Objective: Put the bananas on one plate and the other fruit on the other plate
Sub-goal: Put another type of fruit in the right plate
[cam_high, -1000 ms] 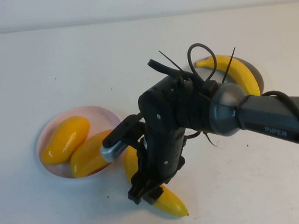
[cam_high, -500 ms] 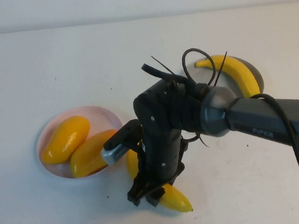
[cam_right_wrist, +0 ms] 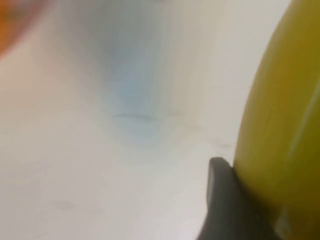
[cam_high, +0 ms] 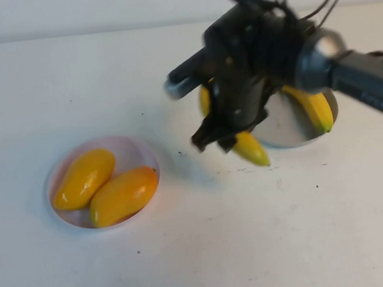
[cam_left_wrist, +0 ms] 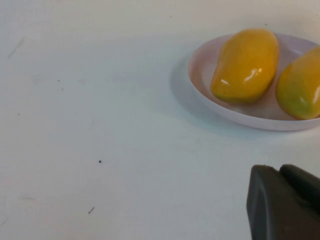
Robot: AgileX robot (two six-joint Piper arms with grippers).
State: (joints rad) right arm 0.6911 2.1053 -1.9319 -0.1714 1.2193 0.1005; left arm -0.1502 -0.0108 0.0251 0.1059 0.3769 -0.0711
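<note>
My right gripper (cam_high: 218,140) is shut on a yellow banana (cam_high: 252,150) and holds it in the air at the near left edge of the grey-blue plate (cam_high: 286,134). In the right wrist view the banana (cam_right_wrist: 285,120) fills one side, pressed against a dark finger (cam_right_wrist: 225,205). The second banana (cam_high: 313,109) lies on the grey-blue plate, partly hidden by the arm. Two mangoes, one yellow (cam_high: 84,178) and one yellow-orange (cam_high: 123,195), lie in the pink plate (cam_high: 145,155). The left wrist view shows them too: yellow (cam_left_wrist: 246,65), yellow-orange (cam_left_wrist: 300,82), plate (cam_left_wrist: 235,114). My left gripper (cam_left_wrist: 285,200) is shut and empty, low beside the pink plate.
The white table (cam_high: 267,244) stretches around both plates with only small dark specks on it. The right arm (cam_high: 353,75) reaches in from the right, over the grey-blue plate.
My right gripper has lifted the banana off the table beside the pink plate and carried it back and to the right, to the grey-blue plate's edge. The mangoes have not moved.
</note>
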